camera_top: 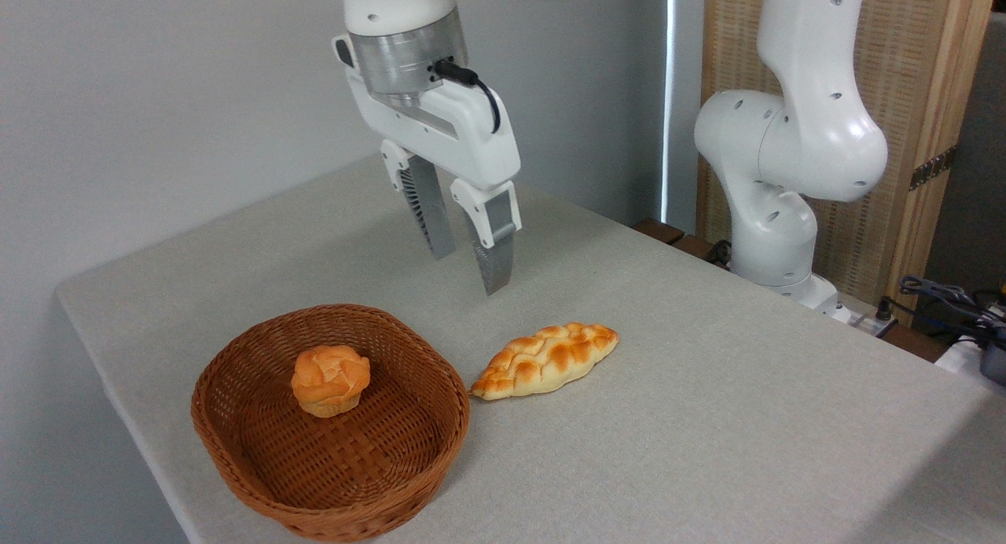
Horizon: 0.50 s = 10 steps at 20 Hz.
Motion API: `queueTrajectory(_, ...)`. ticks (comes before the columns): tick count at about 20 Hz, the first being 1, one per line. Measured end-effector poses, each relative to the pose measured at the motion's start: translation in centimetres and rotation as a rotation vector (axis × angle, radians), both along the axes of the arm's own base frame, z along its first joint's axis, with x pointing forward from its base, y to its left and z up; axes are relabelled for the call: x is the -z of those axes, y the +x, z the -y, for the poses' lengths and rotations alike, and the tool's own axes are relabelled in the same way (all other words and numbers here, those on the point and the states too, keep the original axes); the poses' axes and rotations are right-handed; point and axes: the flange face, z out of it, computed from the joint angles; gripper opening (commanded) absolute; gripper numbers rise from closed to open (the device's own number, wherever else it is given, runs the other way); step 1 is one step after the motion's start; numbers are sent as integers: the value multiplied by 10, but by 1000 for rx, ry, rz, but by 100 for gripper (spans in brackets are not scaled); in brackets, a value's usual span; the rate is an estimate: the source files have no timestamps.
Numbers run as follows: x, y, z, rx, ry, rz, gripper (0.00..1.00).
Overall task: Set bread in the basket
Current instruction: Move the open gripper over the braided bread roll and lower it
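Note:
The bread (pixel 546 360), a long braided golden loaf, lies on the grey table just right of the basket, its left tip near the rim. The brown wicker basket (pixel 259 481) sits at the front left and holds a small round orange bun (pixel 330 380). My gripper (pixel 468 273) hangs open in the air, above and behind the loaf's left end, fingers pointing down with nothing between them.
The arm's white base (pixel 778 229) stands at the table's right rear. Cables (pixel 951 300) lie at the far right. The table edge (pixel 118 402) runs close past the basket on the left. A wooden screen stands behind the base.

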Motion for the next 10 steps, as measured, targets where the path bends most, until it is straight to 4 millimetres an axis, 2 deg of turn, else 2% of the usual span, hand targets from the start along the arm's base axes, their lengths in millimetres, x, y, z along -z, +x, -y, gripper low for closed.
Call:
queueTrajectory(4,15,-17,-1,2,3,-34,100)
queueTrajectory(10,35,-27,1,5,5,-37,100)
